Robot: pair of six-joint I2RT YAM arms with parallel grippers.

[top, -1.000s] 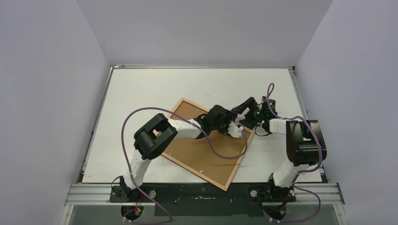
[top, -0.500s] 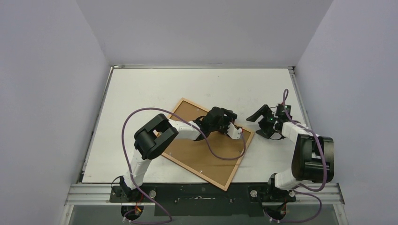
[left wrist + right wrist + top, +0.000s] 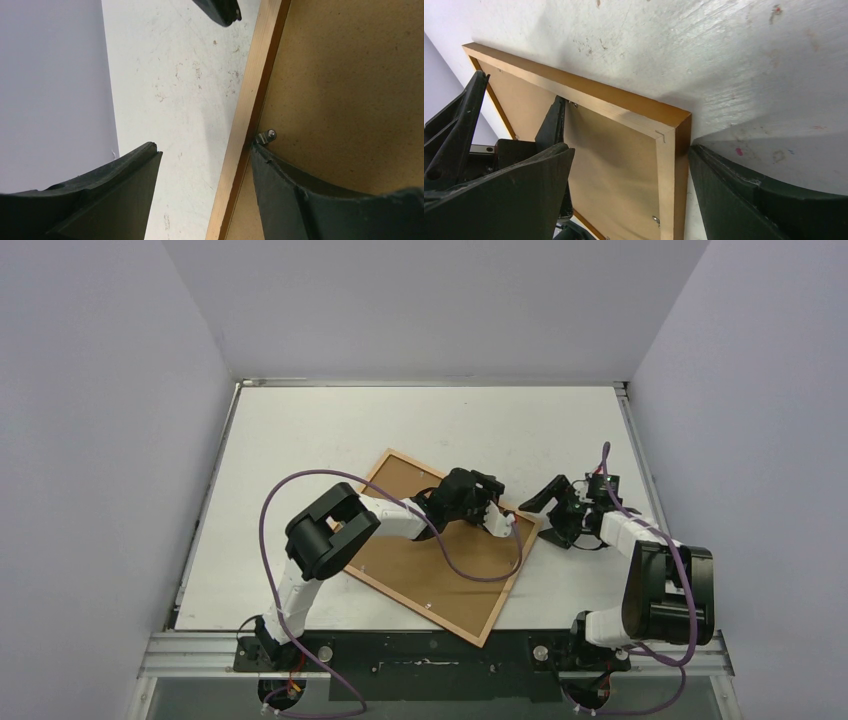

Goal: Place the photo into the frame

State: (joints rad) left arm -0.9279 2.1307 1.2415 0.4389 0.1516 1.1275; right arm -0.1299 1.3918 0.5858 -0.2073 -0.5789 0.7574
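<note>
Near the middle of the white table (image 3: 330,430), I find the frame (image 3: 250,100) lying flat and face down, turned diagonally to the table edges, with the brown backing sheet (image 3: 420,575) seated inside its moulding and facing up.

Left gripper (image 3: 205,146): claw partly open and holding nothing. It straddles the frame's far-right rail. One finger sits over the bare table outside the moulding. The other sits over the backing sheet, its tip right against a small metal retaining tab (image 3: 265,136) at the inner edge of the rail. I cannot tell whether that tip presses on the tab or only meets it.

Right gripper (image 3: 630,150): claw spread wide and holding nothing. It is low at the frame's right corner, and the corner lies between the fingers. One finger is over the backing sheet and the other is on the table just beside the corner's outer face. Contact with the wood cannot be confirmed.

Both grippers are close together along the same rail.
</note>
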